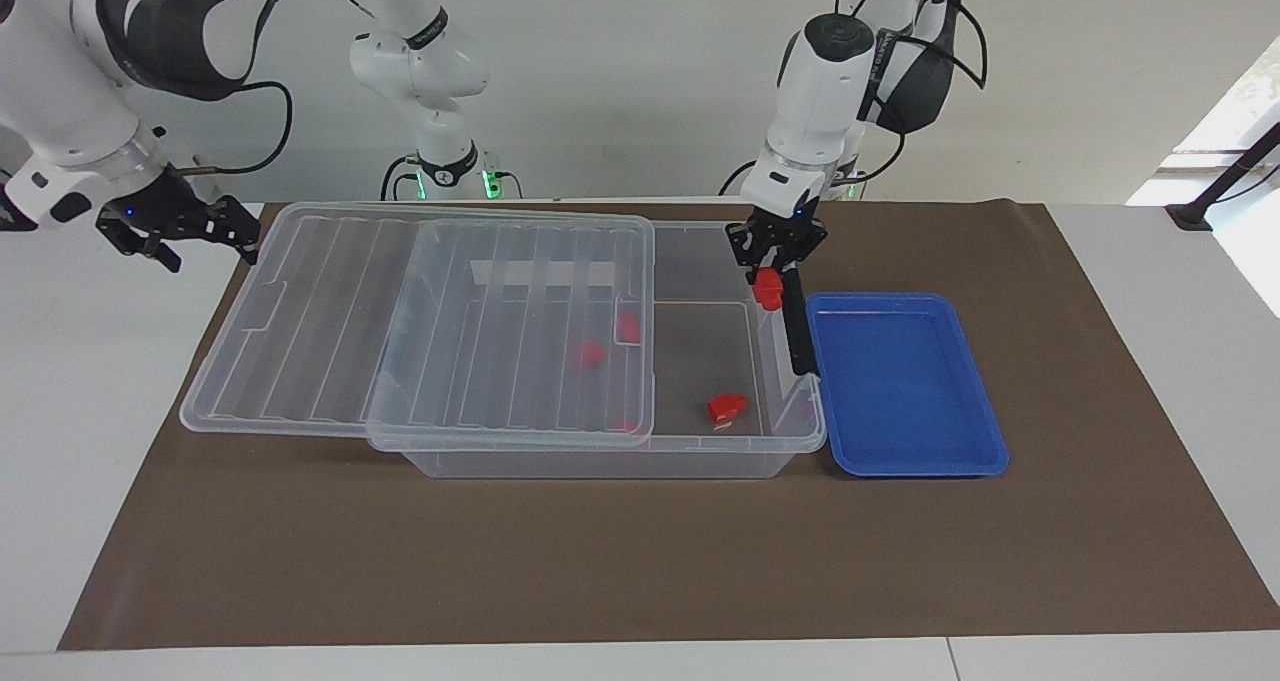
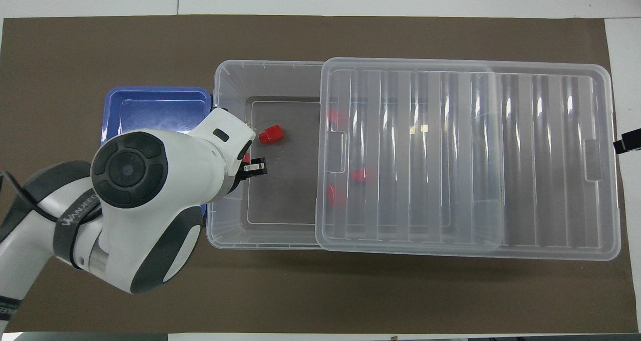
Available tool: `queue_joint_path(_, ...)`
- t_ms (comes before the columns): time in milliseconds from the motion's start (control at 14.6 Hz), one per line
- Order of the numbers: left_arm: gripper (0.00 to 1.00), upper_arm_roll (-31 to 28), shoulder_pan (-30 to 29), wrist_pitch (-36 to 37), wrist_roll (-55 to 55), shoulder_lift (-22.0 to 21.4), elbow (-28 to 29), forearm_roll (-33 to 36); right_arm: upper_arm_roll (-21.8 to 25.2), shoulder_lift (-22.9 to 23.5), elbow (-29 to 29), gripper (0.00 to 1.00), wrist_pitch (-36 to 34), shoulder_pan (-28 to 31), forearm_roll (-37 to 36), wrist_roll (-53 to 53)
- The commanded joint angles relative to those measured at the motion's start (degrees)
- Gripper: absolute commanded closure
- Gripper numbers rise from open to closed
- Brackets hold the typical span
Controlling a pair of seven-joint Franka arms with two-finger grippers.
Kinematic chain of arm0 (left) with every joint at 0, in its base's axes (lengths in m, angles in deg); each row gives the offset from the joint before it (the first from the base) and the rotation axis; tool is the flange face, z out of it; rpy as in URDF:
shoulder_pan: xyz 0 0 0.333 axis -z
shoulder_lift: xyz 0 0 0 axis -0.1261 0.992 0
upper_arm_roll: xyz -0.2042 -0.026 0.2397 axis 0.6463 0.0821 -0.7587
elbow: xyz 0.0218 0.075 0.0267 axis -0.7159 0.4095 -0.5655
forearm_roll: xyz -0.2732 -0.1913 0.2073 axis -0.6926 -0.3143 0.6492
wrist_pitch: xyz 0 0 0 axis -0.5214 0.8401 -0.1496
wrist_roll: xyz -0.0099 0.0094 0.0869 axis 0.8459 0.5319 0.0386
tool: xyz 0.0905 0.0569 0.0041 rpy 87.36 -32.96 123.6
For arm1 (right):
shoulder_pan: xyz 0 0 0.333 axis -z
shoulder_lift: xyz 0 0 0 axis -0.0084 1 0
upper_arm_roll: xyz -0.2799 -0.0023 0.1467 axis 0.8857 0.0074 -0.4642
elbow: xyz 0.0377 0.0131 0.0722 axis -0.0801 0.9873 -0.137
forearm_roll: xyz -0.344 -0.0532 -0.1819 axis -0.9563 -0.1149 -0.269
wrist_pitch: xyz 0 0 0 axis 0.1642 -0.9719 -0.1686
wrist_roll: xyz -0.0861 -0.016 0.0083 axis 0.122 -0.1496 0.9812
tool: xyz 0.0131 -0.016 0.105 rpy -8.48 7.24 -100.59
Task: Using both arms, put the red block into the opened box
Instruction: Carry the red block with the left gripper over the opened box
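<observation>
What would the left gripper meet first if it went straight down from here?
Probably the bare floor of the box: the left gripper, shut on the red block, hangs over the open end. Depth near the latch is unclear.

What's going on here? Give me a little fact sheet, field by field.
Left claw: shut on the small red plastic block, over the open end of the large clear plastic box
Right claw: open, beside the ribbed clear lid, moving up
Lid: slid partway off
Already in box: other red pieces
Shallow blue tray: beside box
</observation>
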Motion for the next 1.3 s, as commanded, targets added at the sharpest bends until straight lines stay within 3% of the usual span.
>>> queue_joint_path(0,1.00,-0.9,2.6,-3.4,-3.4,3.6,-0.8,0.4,-0.4,0.8,-4.0,0.00,-4.5,-2.9,0.2,6.7)
queue_joint_path(274,1.00,-0.8,3.9,-6.2,-6.5,8.1,-0.5,0.4,-0.5,-0.4,-4.1,0.00,-8.0,-5.0,-0.1,8.4)
queue_joint_path(548,1.00,-0.8,5.1,-11.8,-9.2,11.8,1.1,0.4,-0.5,-3.0,-1.5,0.00,-5.6,-4.8,0.2,10.6)
queue_joint_path(1097,1.00,-0.8,5.1,-17.4,-9.3,14.3,5.1,0.4,-0.6,-2.6,-1.4,0.00,-5.9,-4.3,0.5,12.0)
queue_joint_path(1165,0.94,-0.8,5.0,-17.6,-9.0,14.2,5.9,0.4,-0.4,-2.8,-1.3,0.00,-6.0,-4.3,0.5,12.0)
queue_joint_path(1234,0.41,-0.8,4.9,-17.6,-9.1,14.2,6.1,0.4,-0.4,-2.9,-1.3,0.00,-6.0,-4.3,0.5,12.0)
